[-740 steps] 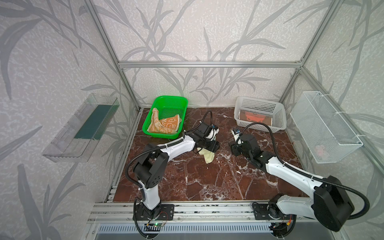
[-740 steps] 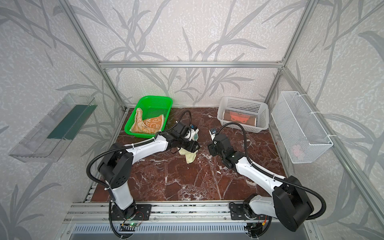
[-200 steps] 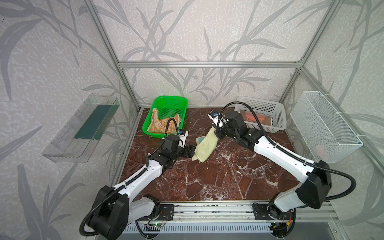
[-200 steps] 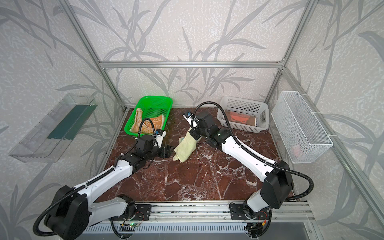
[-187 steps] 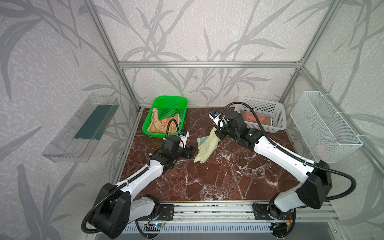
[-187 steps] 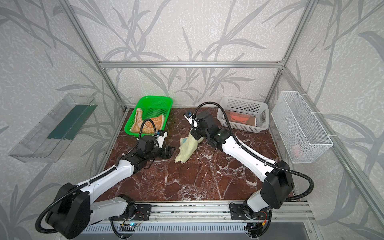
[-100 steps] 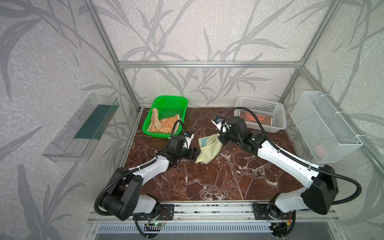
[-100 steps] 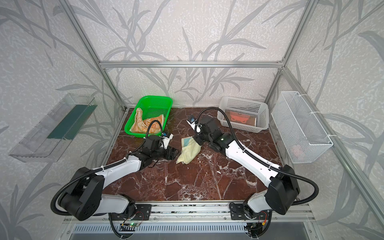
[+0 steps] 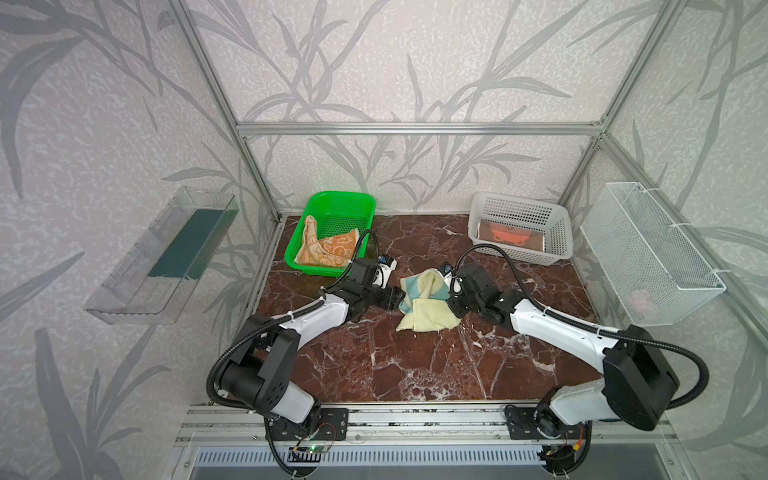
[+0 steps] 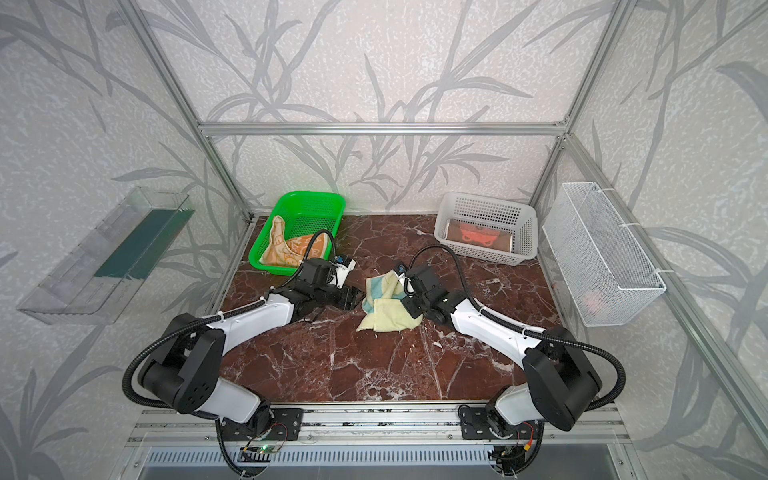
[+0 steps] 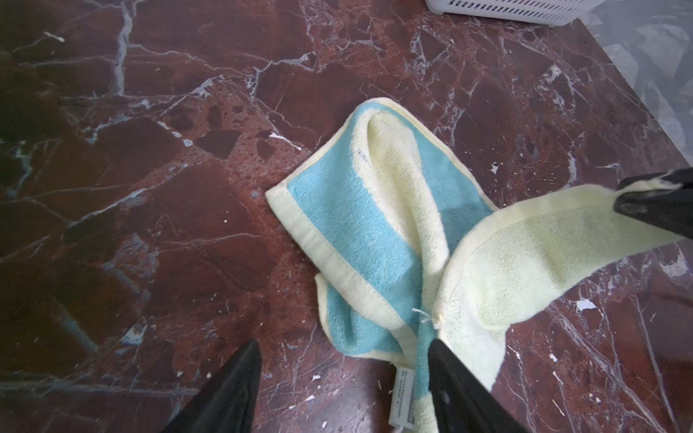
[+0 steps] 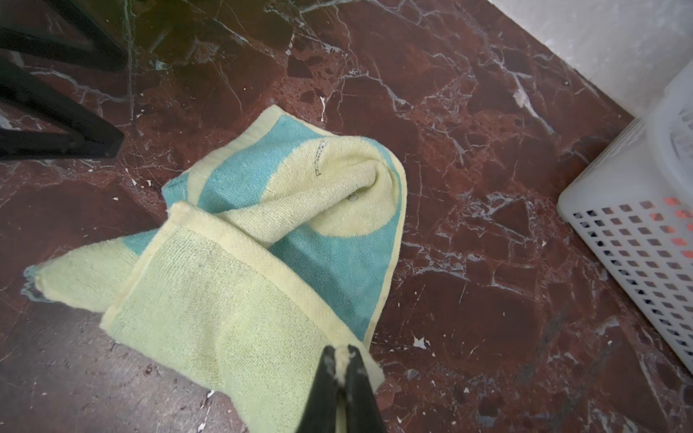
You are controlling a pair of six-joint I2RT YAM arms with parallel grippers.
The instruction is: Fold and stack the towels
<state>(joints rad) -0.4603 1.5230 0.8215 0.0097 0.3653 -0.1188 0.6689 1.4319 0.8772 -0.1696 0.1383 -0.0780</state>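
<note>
The pale yellow towel (image 9: 428, 307), teal on one face, is now laid crumpled on the marble table (image 9: 415, 365), between the two grippers. A second ago it was hung stretched from the right gripper, mostly clear of the surface. One corner is pinched between the closed jaws of the right gripper (image 12: 341, 360), which has been brought lower than it was a second ago. The left gripper (image 11: 343, 345) is held with its jaws parted fairly wide, slightly narrower than a second ago, at the towel's edge beside the sewn label. One finger (image 11: 453, 378) is seen over the cloth's edge, but nothing is clasped. The left arm has been drawn closer to the towel than before. The orange-cream towel (image 9: 328, 249) is left unchanged, bunched in the green basket (image 9: 340, 198). The salmon-orange towel (image 9: 509, 235) is kept as before in the white basket (image 9: 519, 204) at the back right.
</note>
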